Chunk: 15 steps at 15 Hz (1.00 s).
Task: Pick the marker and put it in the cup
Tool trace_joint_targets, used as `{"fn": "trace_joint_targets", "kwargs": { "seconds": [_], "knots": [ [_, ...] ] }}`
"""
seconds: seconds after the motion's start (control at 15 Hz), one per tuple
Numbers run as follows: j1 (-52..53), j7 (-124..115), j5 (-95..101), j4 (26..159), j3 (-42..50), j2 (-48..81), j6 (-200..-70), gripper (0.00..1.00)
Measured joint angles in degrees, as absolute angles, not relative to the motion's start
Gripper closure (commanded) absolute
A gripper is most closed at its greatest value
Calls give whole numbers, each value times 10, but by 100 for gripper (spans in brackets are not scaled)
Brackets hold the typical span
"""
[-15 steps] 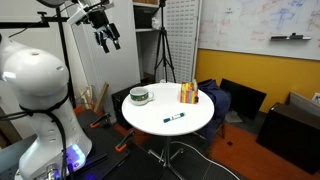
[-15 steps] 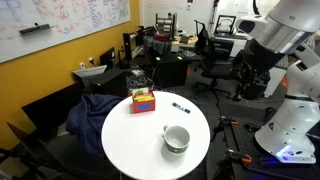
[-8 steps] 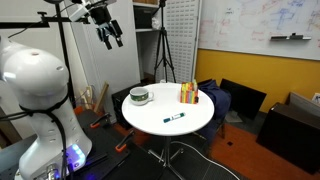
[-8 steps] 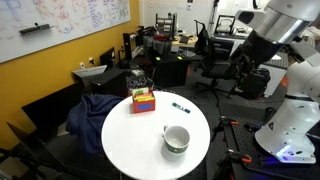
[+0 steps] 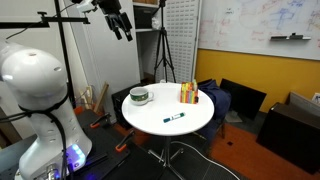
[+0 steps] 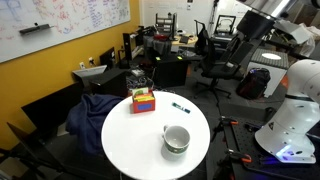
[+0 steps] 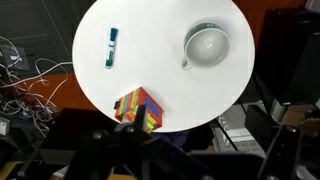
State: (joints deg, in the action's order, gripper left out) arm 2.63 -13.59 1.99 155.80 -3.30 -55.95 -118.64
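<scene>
The marker (image 5: 175, 118), dark teal with a white part, lies flat on the round white table (image 5: 160, 112); it also shows in an exterior view (image 6: 181, 107) and in the wrist view (image 7: 112, 47). The whitish-grey cup (image 5: 140, 96) stands upright and empty on the same table, apart from the marker, and shows in an exterior view (image 6: 177, 139) and in the wrist view (image 7: 206, 44). My gripper (image 5: 122, 27) hangs high above the table, far from both. Its fingers look spread and hold nothing. In the wrist view the gripper (image 7: 200, 140) is a dark blur.
A striped orange, red and yellow holder (image 5: 188, 94) stands on the table near its edge, also in the wrist view (image 7: 140, 108). A blue cloth over a chair (image 6: 95, 108), tripod stands (image 5: 163, 50), cables and office chairs surround the table.
My gripper has risen and swung sideways, higher above the table. The marker, cup and holder have not moved.
</scene>
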Motion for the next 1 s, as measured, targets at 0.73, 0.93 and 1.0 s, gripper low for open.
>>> {"fn": "trace_joint_targets", "kwargs": {
  "seconds": [0.73,0.93,1.0],
  "knots": [
    [-10,-36,-78,1575,139,-545,-1268,0],
    [-10,-19,-103,1558,163,-506,-1270,0],
    [-10,-15,-111,1550,167,-491,-1270,0]
  ]
}}
